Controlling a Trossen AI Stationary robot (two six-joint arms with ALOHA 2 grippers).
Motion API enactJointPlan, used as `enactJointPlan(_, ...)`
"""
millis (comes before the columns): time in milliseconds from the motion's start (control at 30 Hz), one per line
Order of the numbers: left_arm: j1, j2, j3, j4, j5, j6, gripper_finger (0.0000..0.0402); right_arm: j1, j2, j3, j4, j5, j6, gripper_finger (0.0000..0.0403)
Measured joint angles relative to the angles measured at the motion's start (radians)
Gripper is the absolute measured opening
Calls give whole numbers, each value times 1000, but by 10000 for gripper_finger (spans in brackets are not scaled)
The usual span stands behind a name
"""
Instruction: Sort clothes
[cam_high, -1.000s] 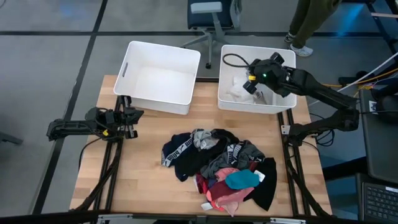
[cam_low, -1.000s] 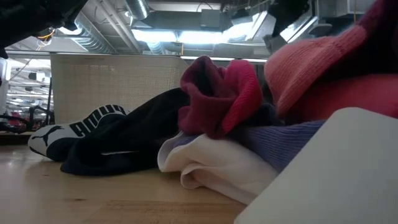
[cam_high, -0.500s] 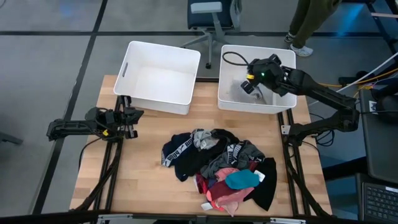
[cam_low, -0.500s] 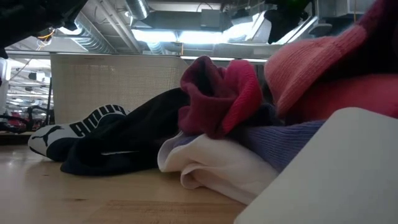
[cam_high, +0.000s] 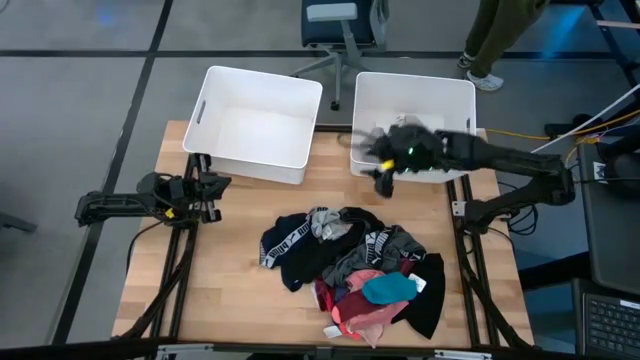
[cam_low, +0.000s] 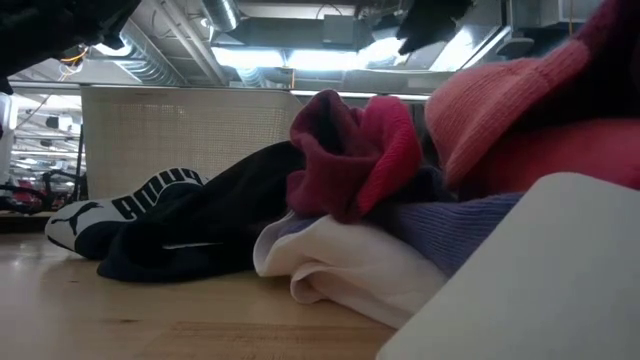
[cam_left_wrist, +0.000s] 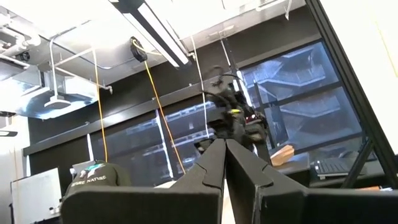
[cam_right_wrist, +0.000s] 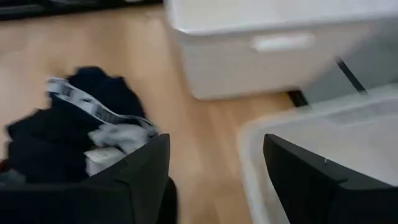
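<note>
Clothes: we see a heap of small soft fabric garments, black, grey, pink and teal, near the worktop's front edge, right of centre.
Handling: we judge them light, limp, prone to tangle; pinch a raised fold or the lettered waistband.
Right gripper: fingers spread wide, empty, over the right white plastic bin's front rim.
Left gripper: closed, empty, by the left edge.

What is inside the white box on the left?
Nothing that shows: from above, the left white bin looks bare inside. The right gripper hangs open over the right white bin's near edge, hiding part of that one's floor.
</note>
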Motion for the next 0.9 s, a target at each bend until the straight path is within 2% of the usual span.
enactJointPlan(100, 0, 0, 0, -1, 0, -2, 4, 71, 18, -32, 77, 10, -1, 260)
enactJointPlan(300, 0, 0, 0, 0, -4, 1, 4, 149, 81, -44, 147, 111, -2, 260)
enactJointPlan(900, 0, 0, 0, 0, -4, 1, 4, 179, 435, -44, 243, 12, -81, 260)
